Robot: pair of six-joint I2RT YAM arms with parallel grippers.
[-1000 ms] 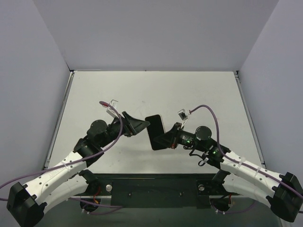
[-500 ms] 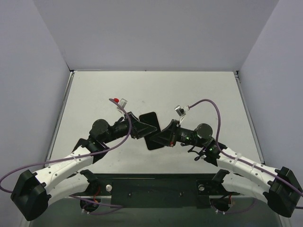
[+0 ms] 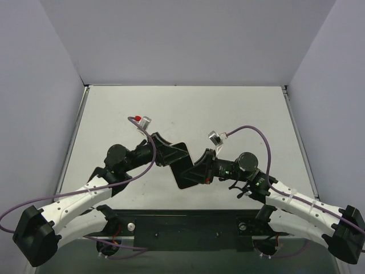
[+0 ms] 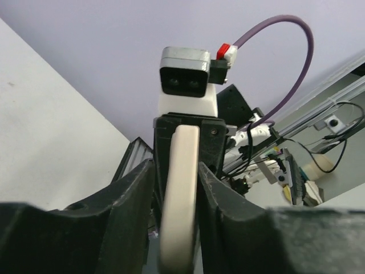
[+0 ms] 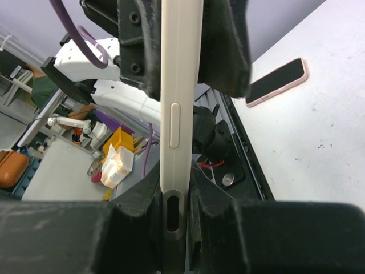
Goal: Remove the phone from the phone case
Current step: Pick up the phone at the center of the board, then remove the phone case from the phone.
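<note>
Grip comes from one side: the left gripper [image 3: 174,155] is still closing, and the right gripper [image 3: 199,169] is clamped on the phone case [image 3: 185,174]. It hangs above the table [image 3: 114,114], near the middle front, between the two arms. Each wrist view shows the case's cream edge between that arm's dark fingers [image 4: 134,200], with the other gripper at the far end. From above only a dark face shows, and the phone cannot be told apart from the case.
</note>
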